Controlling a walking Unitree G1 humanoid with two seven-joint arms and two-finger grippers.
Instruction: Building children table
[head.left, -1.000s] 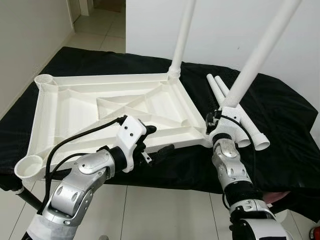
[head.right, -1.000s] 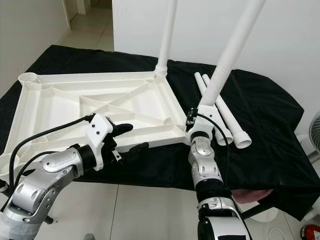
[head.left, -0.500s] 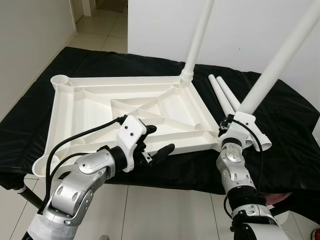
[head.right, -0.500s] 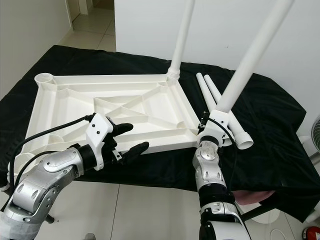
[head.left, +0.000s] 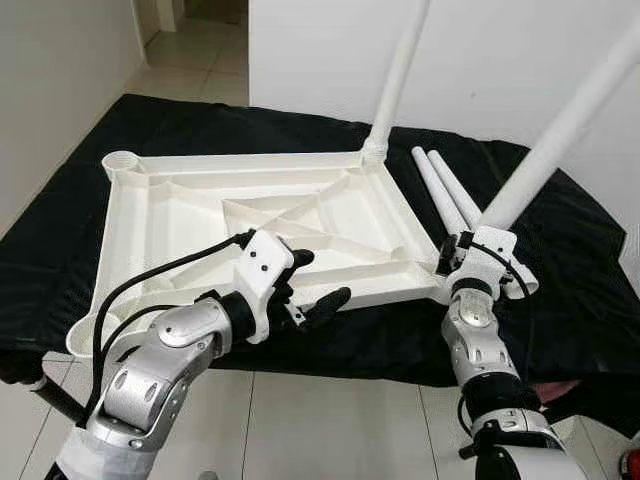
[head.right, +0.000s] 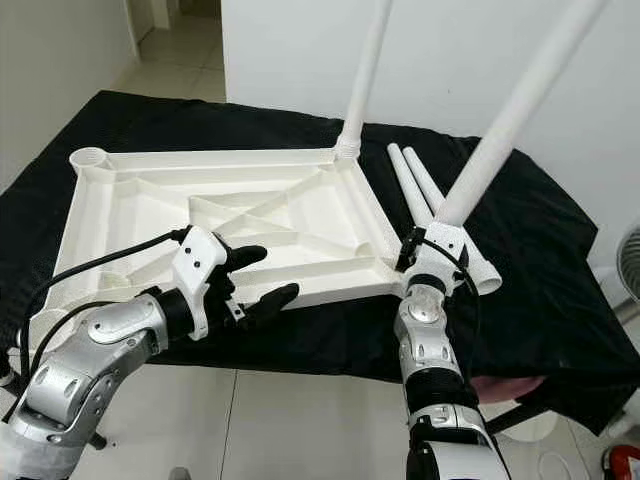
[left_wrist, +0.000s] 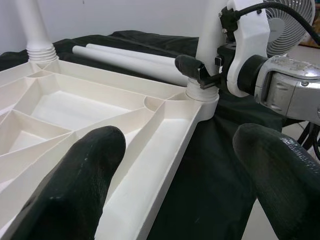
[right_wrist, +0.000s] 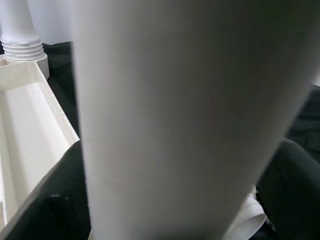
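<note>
The white ribbed table top (head.left: 200, 215) lies upside down on a black cloth (head.left: 560, 260). One white leg (head.left: 398, 75) stands upright in its far right corner. My right gripper (head.left: 462, 262) is shut on the base of a second leg (head.left: 560, 135), which leans to the right in the near right corner socket (left_wrist: 202, 94). In the left wrist view, one right finger (left_wrist: 192, 66) wraps the leg's base. My left gripper (head.left: 318, 278) is open, its fingers (left_wrist: 80, 170) straddling the top's near rim. The two left corner sockets (head.left: 122, 160) hold nothing.
Two loose white legs (head.left: 445, 190) lie side by side on the cloth, right of the table top. A fan (left_wrist: 295, 25) stands off to the right. The white wall is close behind, and tiled floor (head.left: 300, 430) lies below the cloth's near edge.
The table top has shifted right, along with its legs. The held leg leans slightly further right. My left gripper stays open at the near rim.
</note>
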